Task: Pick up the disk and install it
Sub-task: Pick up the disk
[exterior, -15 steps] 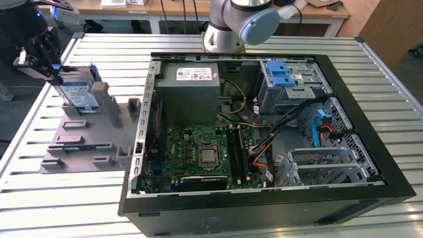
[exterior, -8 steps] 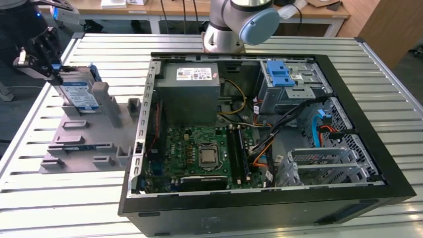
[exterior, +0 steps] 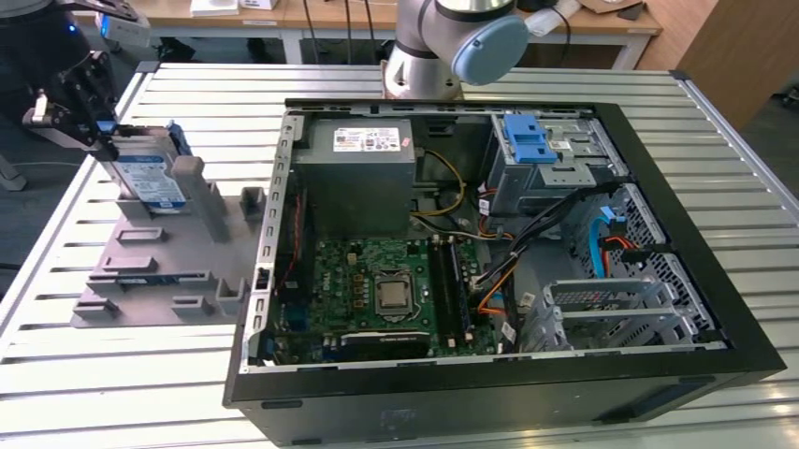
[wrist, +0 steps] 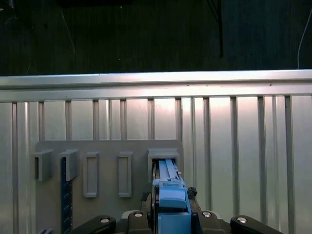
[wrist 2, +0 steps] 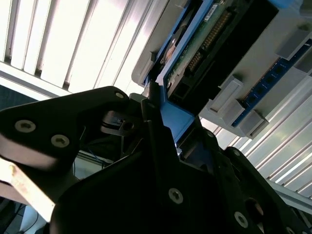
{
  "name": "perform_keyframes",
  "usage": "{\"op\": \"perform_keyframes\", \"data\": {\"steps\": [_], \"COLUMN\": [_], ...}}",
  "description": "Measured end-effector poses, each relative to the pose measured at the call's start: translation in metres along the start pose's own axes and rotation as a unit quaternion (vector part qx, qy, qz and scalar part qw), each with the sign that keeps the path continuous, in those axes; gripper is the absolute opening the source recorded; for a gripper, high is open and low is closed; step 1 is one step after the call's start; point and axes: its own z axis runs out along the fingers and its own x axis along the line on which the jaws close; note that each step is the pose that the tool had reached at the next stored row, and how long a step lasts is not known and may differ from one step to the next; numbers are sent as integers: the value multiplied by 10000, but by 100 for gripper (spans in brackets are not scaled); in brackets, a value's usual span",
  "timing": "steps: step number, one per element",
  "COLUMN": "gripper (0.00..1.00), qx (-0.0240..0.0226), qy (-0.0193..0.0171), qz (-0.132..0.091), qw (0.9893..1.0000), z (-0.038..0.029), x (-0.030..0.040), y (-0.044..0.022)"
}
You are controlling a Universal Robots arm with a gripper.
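The disk (exterior: pixel 148 175), silver with a blue-and-white label and a blue carrier frame, stands on edge in a slot of the grey holder plate (exterior: pixel 150 271) at the exterior view's left. My gripper (exterior: pixel 115 134) is at its upper end, shut on the blue frame. In the second wrist view the black fingers (wrist 2: pixel 155 122) clamp the blue frame of the disk (wrist 2: pixel 204 44), whose green circuit board shows. In the first wrist view the disk (wrist: pixel 168 178) runs from my gripper (wrist: pixel 169 207) into the holder slot.
An open computer case (exterior: pixel 675 365) lies to the right of the holder, with a grey power-supply box (exterior: pixel 362 154), a motherboard (exterior: pixel 387 290) and a silver drive cage with a blue latch (exterior: pixel 527 138). Everything rests on a slatted metal table (exterior: pixel 63 374). The arm's base (exterior: pixel 431 47) stands behind the case.
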Motion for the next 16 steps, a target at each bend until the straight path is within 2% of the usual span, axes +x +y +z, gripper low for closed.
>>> {"op": "perform_keyframes", "data": {"steps": [8,10,11,16], "gripper": [36,38,44,44], "qx": [0,0,0,1], "qy": [0,0,0,0], "qz": [2,2,1,3], "qw": [10000,10000,10000,10000], "z": [0,0,0,1], "x": [0,0,0,-2], "y": [0,0,0,-5]}}
